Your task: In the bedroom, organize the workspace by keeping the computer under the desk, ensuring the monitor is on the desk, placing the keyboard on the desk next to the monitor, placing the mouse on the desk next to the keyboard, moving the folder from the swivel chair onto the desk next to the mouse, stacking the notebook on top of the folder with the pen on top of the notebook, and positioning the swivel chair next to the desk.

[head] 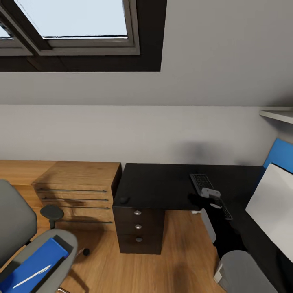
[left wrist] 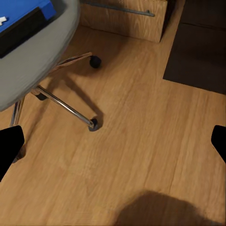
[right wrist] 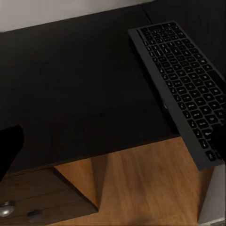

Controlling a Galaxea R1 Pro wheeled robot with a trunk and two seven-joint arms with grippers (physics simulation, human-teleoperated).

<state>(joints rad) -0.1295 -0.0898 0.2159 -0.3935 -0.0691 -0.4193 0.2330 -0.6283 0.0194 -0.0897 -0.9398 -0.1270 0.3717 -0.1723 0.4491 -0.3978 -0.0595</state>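
The black desk (head: 162, 183) stands against the wall, with the white-backed monitor (head: 272, 207) at its right end. The slim keyboard (head: 208, 194) (right wrist: 181, 82) lies slanted, one end past the desk's (right wrist: 70, 89) front edge. My right gripper (head: 210, 193) (right wrist: 113, 146) hovers open over that end, fingers wide apart. The mouse (head: 124, 200) sits on the desk's left front corner. The swivel chair (head: 24, 244) (left wrist: 37, 56) at lower left carries the blue folder (head: 30, 266) (left wrist: 19, 14), with the white pen (head: 31, 276) on it. My left gripper (left wrist: 113, 146) is open above the wooden floor.
A light wooden dresser (head: 77, 187) stands left of the desk's drawer unit (head: 138, 226). A pale box (head: 209, 225), likely the computer, sits under the desk. A blue wall panel (head: 280, 154) and a shelf (head: 278, 115) are at the right. The chair's chrome legs (left wrist: 66, 106) spread over the floor.
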